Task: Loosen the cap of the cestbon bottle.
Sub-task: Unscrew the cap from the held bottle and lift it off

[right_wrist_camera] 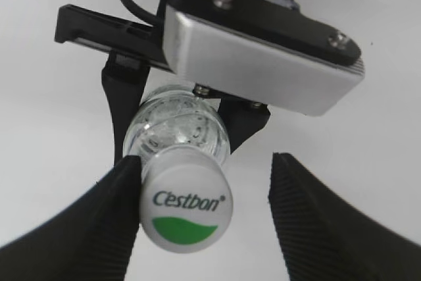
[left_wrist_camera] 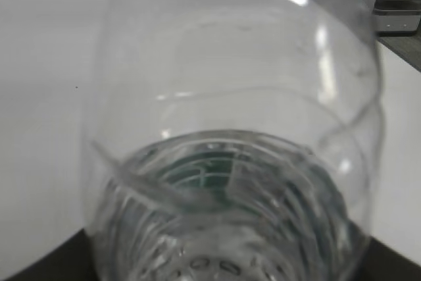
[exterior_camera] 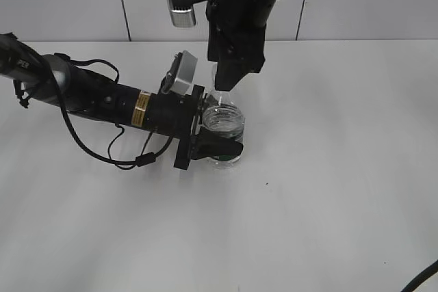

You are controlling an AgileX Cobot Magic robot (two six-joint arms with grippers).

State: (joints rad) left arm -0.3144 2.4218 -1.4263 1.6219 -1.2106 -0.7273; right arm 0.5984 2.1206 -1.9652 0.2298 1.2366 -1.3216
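Observation:
The cestbon bottle (exterior_camera: 224,122) stands upright on the white table, clear and ribbed, with its green label low down. My left gripper (exterior_camera: 217,146) comes in from the left and is shut on the bottle's body; the bottle fills the left wrist view (left_wrist_camera: 230,129). My right gripper (exterior_camera: 227,81) hangs straight above the bottle and hides the cap in the exterior view. In the right wrist view the white cap (right_wrist_camera: 187,201) with its green mark sits between the open right fingers (right_wrist_camera: 204,179). The left finger touches the cap and the right finger stands apart. The left gripper's fingers (right_wrist_camera: 181,113) show below, around the bottle.
The white table (exterior_camera: 328,189) stretches around the bottle on all sides. The left arm's black cable (exterior_camera: 102,152) loops on the table to the left. A grey panelled wall stands behind the table.

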